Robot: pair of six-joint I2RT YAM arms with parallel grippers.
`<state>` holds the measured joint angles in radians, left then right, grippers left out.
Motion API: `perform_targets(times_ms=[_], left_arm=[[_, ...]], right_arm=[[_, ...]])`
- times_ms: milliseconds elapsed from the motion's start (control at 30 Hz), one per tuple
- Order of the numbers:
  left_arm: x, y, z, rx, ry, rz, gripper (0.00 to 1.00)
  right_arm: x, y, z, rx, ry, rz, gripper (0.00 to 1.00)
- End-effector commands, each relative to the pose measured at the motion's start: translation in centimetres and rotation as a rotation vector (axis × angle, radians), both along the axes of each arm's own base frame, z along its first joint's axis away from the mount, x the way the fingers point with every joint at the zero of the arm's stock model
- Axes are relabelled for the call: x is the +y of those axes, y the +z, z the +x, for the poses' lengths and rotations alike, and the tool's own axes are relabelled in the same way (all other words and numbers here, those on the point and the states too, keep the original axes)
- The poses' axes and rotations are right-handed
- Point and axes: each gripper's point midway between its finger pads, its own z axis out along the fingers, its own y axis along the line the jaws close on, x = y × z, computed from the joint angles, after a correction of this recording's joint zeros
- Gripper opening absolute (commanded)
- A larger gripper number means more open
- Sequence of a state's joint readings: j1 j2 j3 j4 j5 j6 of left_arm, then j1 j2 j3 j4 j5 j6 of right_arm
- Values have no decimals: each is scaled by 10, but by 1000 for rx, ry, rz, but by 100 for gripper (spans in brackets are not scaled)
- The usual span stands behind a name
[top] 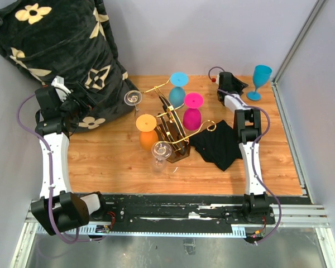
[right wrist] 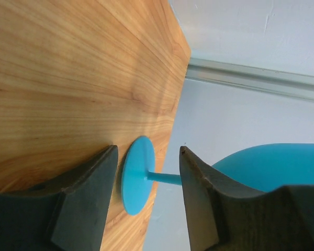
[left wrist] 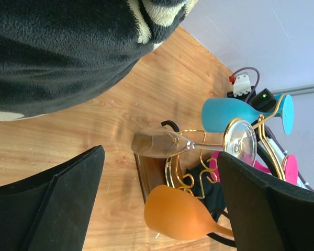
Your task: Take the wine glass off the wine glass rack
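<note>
The gold wire wine glass rack (top: 176, 131) stands mid-table on its dark wooden base (left wrist: 148, 175). Clear (top: 133, 99), blue (top: 178, 85), magenta (top: 192, 109), orange (top: 147, 130) and a second clear glass (top: 161, 152) hang upside down on it. Another blue wine glass (top: 261, 78) stands upright at the back right. My right gripper (top: 236, 85) is open just left of it; in the right wrist view the gripper (right wrist: 148, 151) frames its foot (right wrist: 137, 175) and stem without touching. My left gripper (top: 81, 101) is open and empty; its view (left wrist: 160, 154) faces a clear glass (left wrist: 157, 144) and the orange one (left wrist: 180, 212).
A big black flowered pillow (top: 61, 50) fills the back left, right beside my left gripper. A black cloth (top: 218, 144) lies right of the rack. Grey walls bound the back and right, with a metal rail (top: 287, 128) along the table's right edge.
</note>
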<state>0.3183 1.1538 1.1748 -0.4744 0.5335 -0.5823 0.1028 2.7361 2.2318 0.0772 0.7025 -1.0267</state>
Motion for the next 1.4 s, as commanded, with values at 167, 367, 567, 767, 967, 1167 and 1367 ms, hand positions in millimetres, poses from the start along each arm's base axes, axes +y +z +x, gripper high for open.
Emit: perform_targets(times_ms=[167, 367, 567, 767, 967, 1167, 1367], left_arm=[[3, 8, 0, -26, 12, 31, 97], [7, 4, 0, -22, 60, 16, 100], [31, 2, -2, -18, 212, 62, 100], [38, 13, 3, -8, 270, 35, 100], [-21, 86, -7, -407, -55, -46, 100], [-12, 90, -5, -381, -27, 19, 92], [-8, 91, -10, -372, 9, 37, 93]], right_arm=[[43, -31, -11, 99, 92, 189, 55], [65, 35, -8, -41, 128, 358, 63], [108, 122, -26, -145, 141, 743, 100], [124, 190, -57, -192, 60, 1028, 98], [153, 235, -126, -94, 11, 1608, 98], [221, 256, -199, 150, 182, 2030, 81], [259, 284, -248, 280, 340, 2222, 71]])
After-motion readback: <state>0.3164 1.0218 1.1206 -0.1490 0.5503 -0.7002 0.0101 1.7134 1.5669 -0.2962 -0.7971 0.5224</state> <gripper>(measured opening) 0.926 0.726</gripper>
